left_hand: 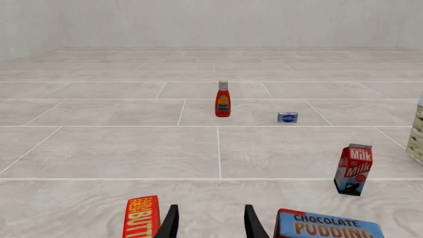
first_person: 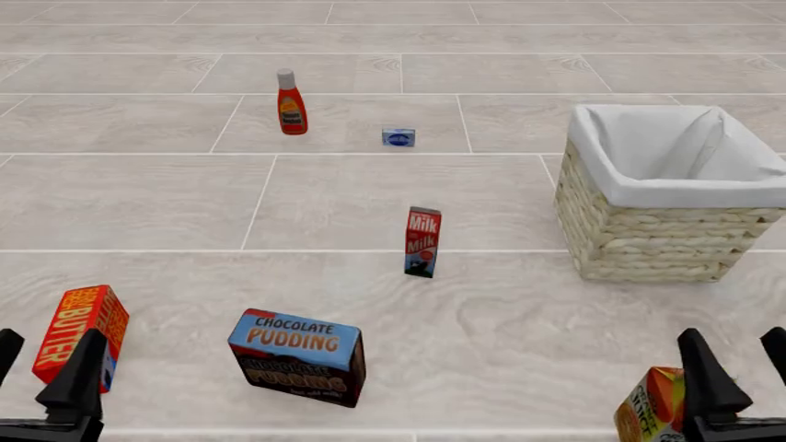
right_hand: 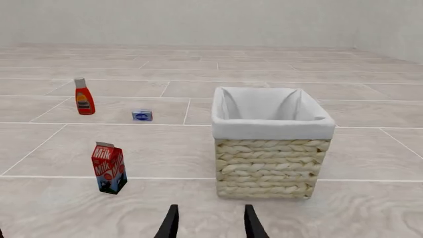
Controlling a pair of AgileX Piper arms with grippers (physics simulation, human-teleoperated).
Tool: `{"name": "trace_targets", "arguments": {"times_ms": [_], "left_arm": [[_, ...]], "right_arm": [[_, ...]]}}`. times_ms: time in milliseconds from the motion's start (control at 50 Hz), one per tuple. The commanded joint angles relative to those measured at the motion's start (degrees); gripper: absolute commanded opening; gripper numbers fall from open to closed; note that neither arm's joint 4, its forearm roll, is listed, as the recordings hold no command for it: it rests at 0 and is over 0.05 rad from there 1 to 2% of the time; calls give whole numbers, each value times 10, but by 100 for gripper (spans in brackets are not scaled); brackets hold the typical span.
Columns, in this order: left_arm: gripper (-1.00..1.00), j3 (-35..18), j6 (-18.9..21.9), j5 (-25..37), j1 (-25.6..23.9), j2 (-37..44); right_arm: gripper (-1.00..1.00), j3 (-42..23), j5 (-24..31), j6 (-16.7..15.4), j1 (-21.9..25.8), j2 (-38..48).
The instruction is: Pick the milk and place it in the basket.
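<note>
Milk stands upright, well ahead of both open grippers.

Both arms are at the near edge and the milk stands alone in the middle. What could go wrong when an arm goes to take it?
The milk is tall and slim, so a fingertip bump could tip it before the open right gripper closes. The basket has high walls; a low carry might catch its cloth rim. The left gripper, also open, sits between the butter box and the chocolate pudding box and may nudge them.

Left pincer low, open, right pincer likewise
</note>
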Motion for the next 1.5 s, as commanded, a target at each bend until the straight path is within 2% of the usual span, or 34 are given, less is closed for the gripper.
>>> {"name": "trace_targets", "arguments": {"times_ms": [20, 120, 180, 200, 240, 300, 360, 400, 440, 520, 580, 660, 840, 900, 940, 960, 1120, 1240, 1260, 1320, 1440, 1500], "left_arm": [[100, -1, 0, -1, 0, 3], [100, -1, 0, -1, 0, 3], [100, -1, 0, -1, 0, 3], [100, -1, 0, -1, 0, 3], [100, -1, 0, -1, 0, 3], [100, -1, 0, -1, 0, 3], [100, -1, 0, -1, 0, 3], [100, -1, 0, -1, 0, 2], [100, -1, 0, -1, 0, 3], [100, -1, 0, -1, 0, 3], [100, -1, 0, -1, 0, 3], [100, -1, 0, -1, 0, 2], [100, -1, 0, -1, 0, 3], [100, -1, 0, -1, 0, 3], [100, -1, 0, -1, 0, 3], [100, -1, 0, -1, 0, 3], [100, -1, 0, -1, 0, 3], [100, -1, 0, -1, 0, 3], [100, -1, 0, -1, 0, 3], [100, -1, 0, -1, 0, 3], [100, -1, 0, -1, 0, 3], [100, -1, 0, -1, 0, 3]], "right_arm": [[100, -2, -68, -1, -14, 86], [100, -36, -100, -42, -5, 166], [100, -62, -91, -45, 1, 185], [100, -91, -86, -77, 14, 217], [100, -104, -83, -87, 25, 232], [100, -152, -57, -116, 57, 249], [100, -198, -39, -128, 93, 285], [100, -228, -29, -154, 107, 314], [100, -240, -25, -166, 112, 326], [100, -303, 9, -202, 137, 369], [100, -351, 41, -215, 158, 405], [100, -412, 71, -254, 172, 465], [100, -559, 156, -304, 204, 611], [100, -593, 180, -299, 215, 641], [100, -612, 192, -309, 213, 666], [100, -634, 206, -301, 215, 684], [100, -708, 267, -316, 231, 766], [100, -778, 314, -304, 242, 818], [100, -806, 338, -294, 255, 838], [100, -825, 350, -295, 255, 856], [100, -878, 395, -279, 265, 912], [100, -895, 406, -285, 257, 932]]}}
